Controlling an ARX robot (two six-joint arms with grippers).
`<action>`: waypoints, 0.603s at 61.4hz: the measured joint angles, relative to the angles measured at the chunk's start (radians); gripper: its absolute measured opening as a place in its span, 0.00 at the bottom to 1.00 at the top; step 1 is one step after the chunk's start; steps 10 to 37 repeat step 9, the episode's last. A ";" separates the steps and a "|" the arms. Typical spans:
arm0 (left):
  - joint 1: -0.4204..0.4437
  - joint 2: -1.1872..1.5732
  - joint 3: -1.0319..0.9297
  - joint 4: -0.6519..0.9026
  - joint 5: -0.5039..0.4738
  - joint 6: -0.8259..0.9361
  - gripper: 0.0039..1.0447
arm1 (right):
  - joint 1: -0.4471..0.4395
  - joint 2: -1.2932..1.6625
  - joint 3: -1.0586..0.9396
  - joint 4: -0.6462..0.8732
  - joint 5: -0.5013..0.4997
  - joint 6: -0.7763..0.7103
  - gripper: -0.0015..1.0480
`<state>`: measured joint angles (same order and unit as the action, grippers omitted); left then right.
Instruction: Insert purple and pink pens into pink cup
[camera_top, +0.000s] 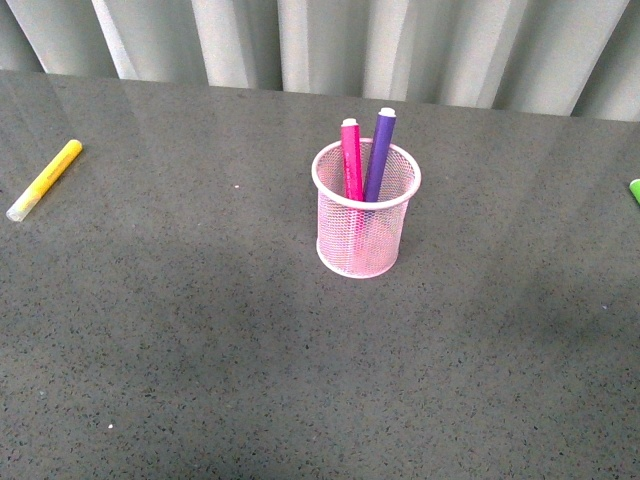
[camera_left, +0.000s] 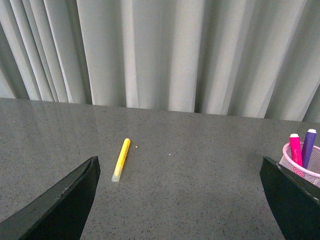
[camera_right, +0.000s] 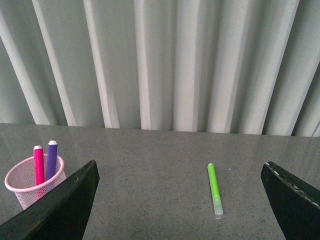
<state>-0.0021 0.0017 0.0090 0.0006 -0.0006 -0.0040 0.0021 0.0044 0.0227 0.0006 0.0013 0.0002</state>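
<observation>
Two short, thick marker pens are seen standing inside the light pink wire-mesh cylindrical cup — the hot pink pen on the robot's left, the deep purple pen beside it, both leaning a little against the solid rolled rim, with pale ends uppermost. The cup stands upright near the middle of the dark grey speckled tabletop, whose surface is smooth and faintly glossy. A slim yellow marker is seen lying flat, well apart to the left; a bright green marker with a translucent cap lies flat, well apart to the right. Pale pleated curtains hang behind the table.

The left gripper is held above the table, level and facing the curtains — its black fingers spread wide with nothing between them. The right gripper is posed likewise, its fingers parted and empty.
</observation>
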 joint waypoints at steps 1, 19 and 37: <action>0.000 0.000 0.000 0.000 0.000 0.000 0.94 | 0.000 0.000 0.000 0.000 0.000 0.000 0.93; 0.000 0.000 0.000 0.000 0.000 0.000 0.94 | 0.000 0.000 0.000 0.000 0.000 0.000 0.93; 0.000 0.000 0.000 0.000 0.000 0.000 0.94 | 0.000 0.000 0.000 0.000 0.000 0.000 0.93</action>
